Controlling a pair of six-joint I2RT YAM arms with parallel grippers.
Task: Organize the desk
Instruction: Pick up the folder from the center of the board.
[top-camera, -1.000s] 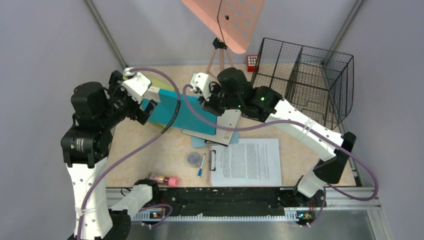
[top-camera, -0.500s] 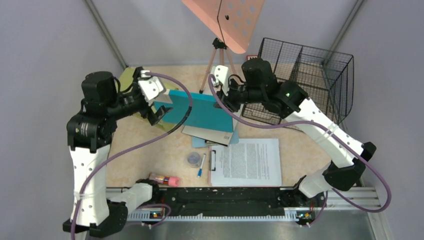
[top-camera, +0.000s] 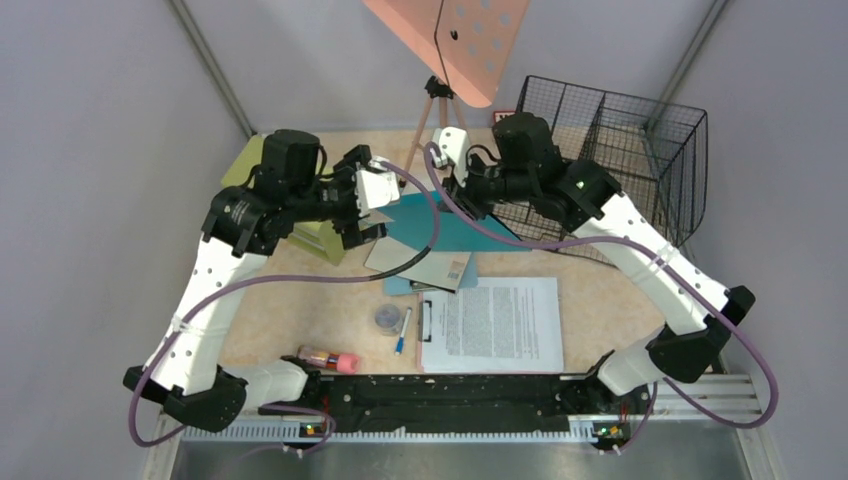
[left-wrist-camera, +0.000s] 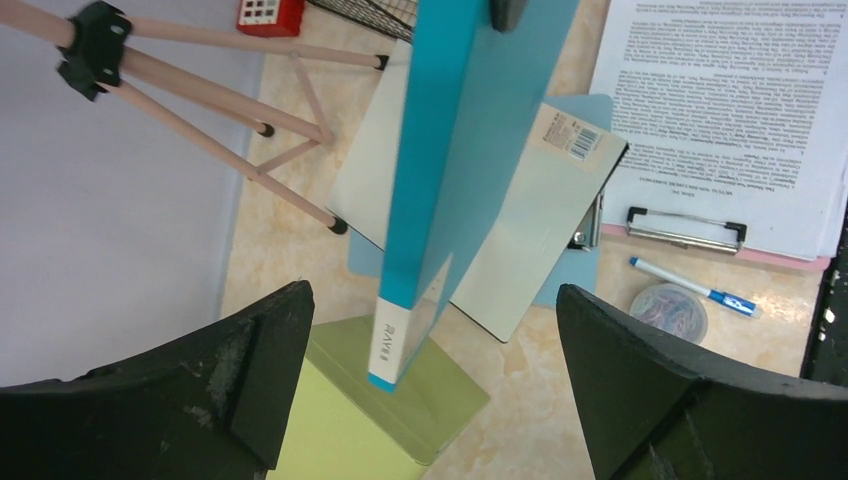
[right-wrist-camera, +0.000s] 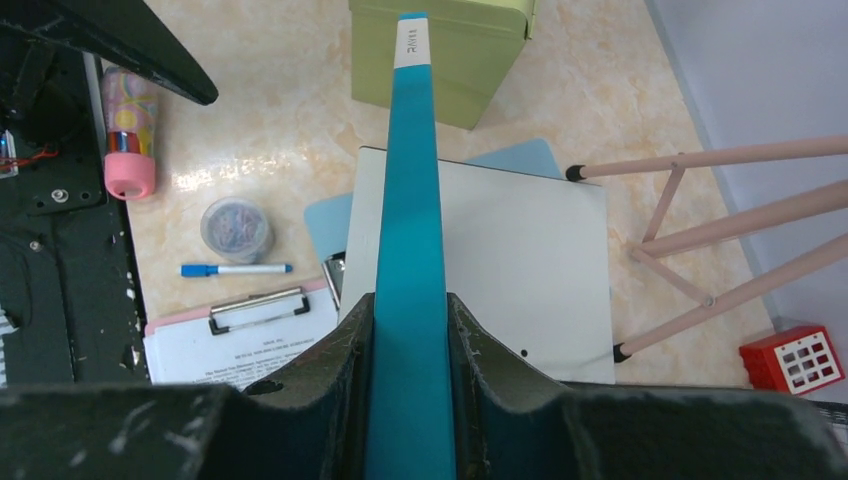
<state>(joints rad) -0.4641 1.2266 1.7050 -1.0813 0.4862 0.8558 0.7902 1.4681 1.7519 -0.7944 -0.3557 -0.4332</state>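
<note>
The desk (top-camera: 290, 300) is a pale marbled tabletop. My right gripper (right-wrist-camera: 412, 340) is shut on a teal book (right-wrist-camera: 412, 190), which it holds on edge above the desk. The book's white-labelled end (left-wrist-camera: 392, 340) hangs over a green box (left-wrist-camera: 340, 420). In the top view the teal book (top-camera: 455, 228) shows between the two wrists. My left gripper (left-wrist-camera: 440, 390) is wide open at that end of the book, its fingers (left-wrist-camera: 255, 370) apart from the book. My right gripper (top-camera: 470, 190) is at the middle of the book's upper edge, near the basket.
A white-covered book (top-camera: 430, 262) lies on a pale blue sheet under the teal one. A clipboard with a printed page (top-camera: 495, 322), a blue-capped pen (top-camera: 402, 330), a clip jar (top-camera: 387, 318) and a pink-capped bottle (top-camera: 328, 358) are nearer. A wire basket (top-camera: 610, 165) and a tripod (top-camera: 437, 110) stand behind.
My left arm has swung right, bringing its open gripper to the book's left end. The right gripper has moved the teal book a little up and to the right.
</note>
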